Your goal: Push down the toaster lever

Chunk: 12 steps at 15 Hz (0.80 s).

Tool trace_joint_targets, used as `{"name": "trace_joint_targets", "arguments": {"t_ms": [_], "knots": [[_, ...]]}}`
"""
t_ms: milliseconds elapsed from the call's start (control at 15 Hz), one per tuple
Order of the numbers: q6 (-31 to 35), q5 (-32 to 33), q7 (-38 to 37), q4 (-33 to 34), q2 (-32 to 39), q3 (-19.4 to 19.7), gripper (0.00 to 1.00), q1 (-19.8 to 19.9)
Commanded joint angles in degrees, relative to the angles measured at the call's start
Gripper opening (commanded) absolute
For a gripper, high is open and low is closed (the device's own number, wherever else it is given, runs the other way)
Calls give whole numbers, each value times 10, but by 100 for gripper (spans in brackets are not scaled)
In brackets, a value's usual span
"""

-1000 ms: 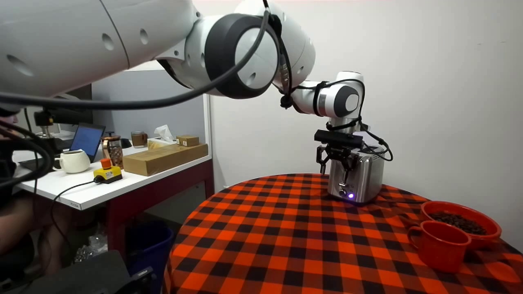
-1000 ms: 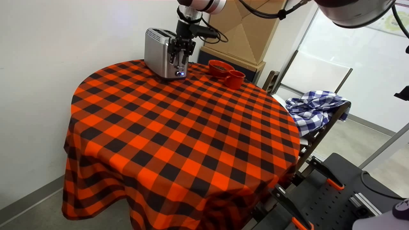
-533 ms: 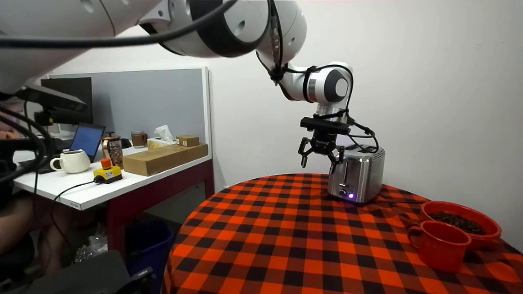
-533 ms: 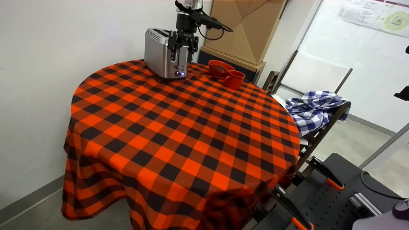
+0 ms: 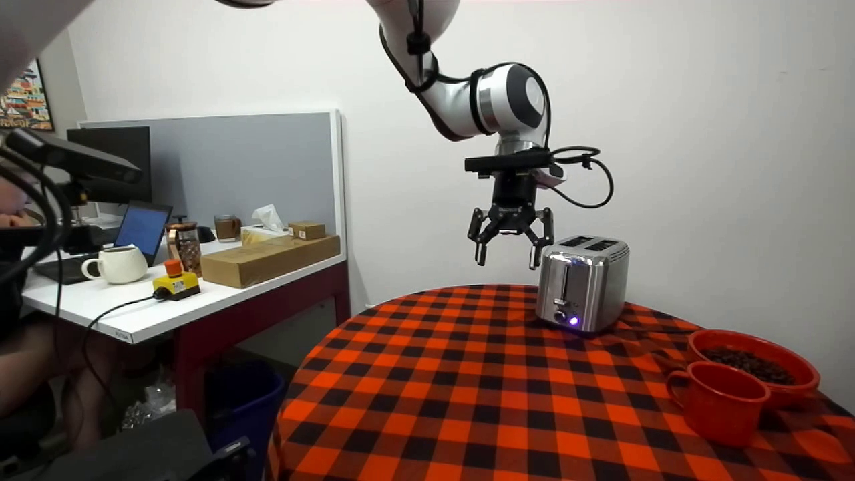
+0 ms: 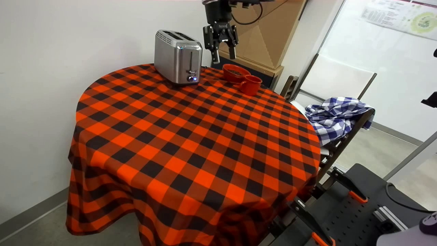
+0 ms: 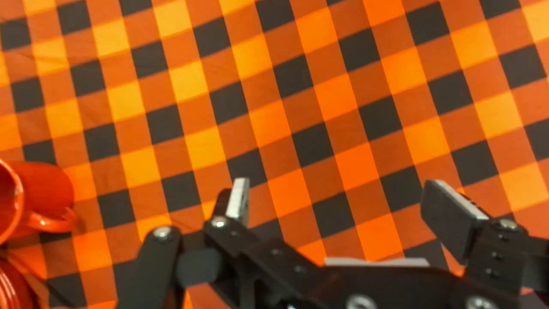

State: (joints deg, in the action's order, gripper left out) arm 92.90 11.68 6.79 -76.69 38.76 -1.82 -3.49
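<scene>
"Steel toaster (image 5: 584, 284) on the checked tabletop (image 6: 198, 147): I'm taking it as the centre of the clock. What's just changed?"

"I've drawn the gripper (image 5: 507, 258) up and away from its front; in an exterior view it now hangs at ten o'clock, clear of the toaster. Its fingers (image 5: 480, 254) stand wide apart with nothing between them."

"And the lever (image 6: 192, 71)?"

"Low on the toaster's front, at the foot of its track (image 6: 191, 59), with the lit blue light (image 6: 195, 79) at five o'clock from it. I judge the push done and this the retreat. One worry: a lever that didn't latch could spring back, so I'd watch it before moving on."

"Containers?"

"At four o'clock, in an exterior view, the red bowl (image 5: 795, 394) holds dark brown pieces (image 5: 751, 364), perhaps coffee beans. The red mug (image 5: 725, 407) stands just beside it; whether they touch I can't tell. My wrist view catches the mug near nine o'clock, cut by the edge, so I can't see what's inside."

"Anything in the toaster?"

"Nothing shows above the bread slots (image 6: 173, 35); I can't see down into them."
</scene>
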Motion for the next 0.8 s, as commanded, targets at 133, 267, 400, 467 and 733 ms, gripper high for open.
{"name": "trace_joint_targets", "arguments": {"t_ms": [133,267,400,467,733], "knots": [[31,51,-30,-130,-124,7,100,-19],[95,72,-45,-174,-170,6,100,-22],[156,91,-58,-218,-215,6,100,-23],[190,100,-63,-244,-239,6,100,-21],[316,79,-88,-328,-315,5,100,-4]]}}
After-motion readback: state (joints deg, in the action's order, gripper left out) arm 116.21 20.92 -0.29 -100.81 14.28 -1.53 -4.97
